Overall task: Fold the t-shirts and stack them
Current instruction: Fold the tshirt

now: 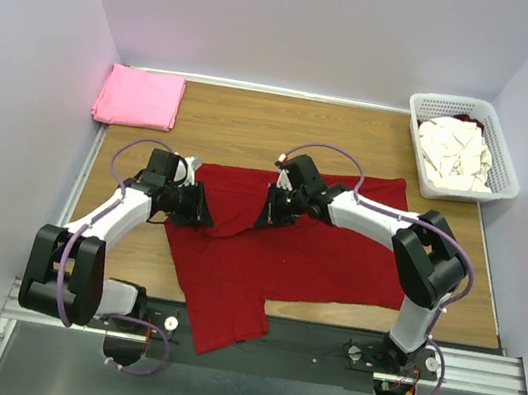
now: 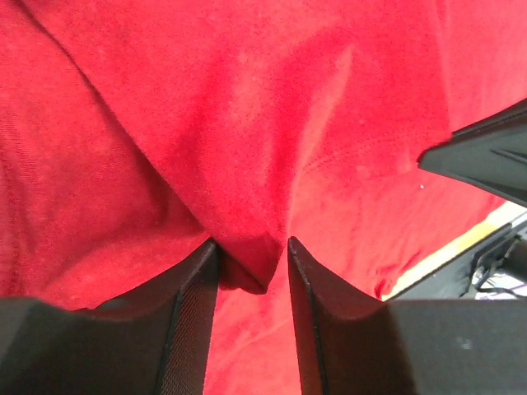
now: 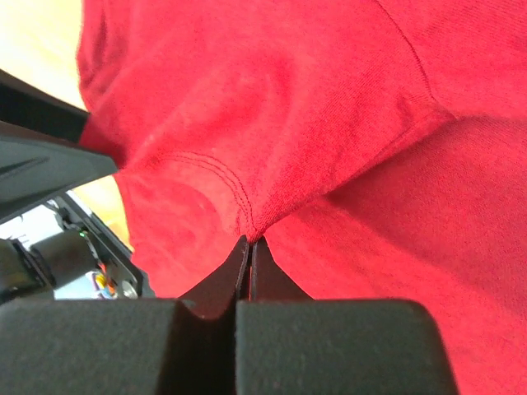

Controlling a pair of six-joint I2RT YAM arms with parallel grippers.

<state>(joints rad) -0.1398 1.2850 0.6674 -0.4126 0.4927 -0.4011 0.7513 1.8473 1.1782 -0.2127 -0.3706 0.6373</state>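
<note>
**Two grippers low on a dark red t-shirt, mid-fold**

Two robot arms reached in from the bottom of the overhead view onto a soft, dark red, short-sleeved cloth t-shirt. The shirt lay spread and rumpled across the middle of the wooden table.

The right gripper was fully closed and pinched a stitched hem of the red cloth. The left gripper had its fingers partly apart. A tented ridge of cloth sat between them, with no firm clamp visible.

To fold well, the left gripper probably needed a secure pinch first. Both grippers should then lift evenly so the edge travels straight.

Both arms were bent at the elbow, with wrists angled down toward the frame's centre.

A bright pink folded t-shirt lay at upper left. Cream-white t-shirts filled a white plastic lattice basket at upper right.
</note>
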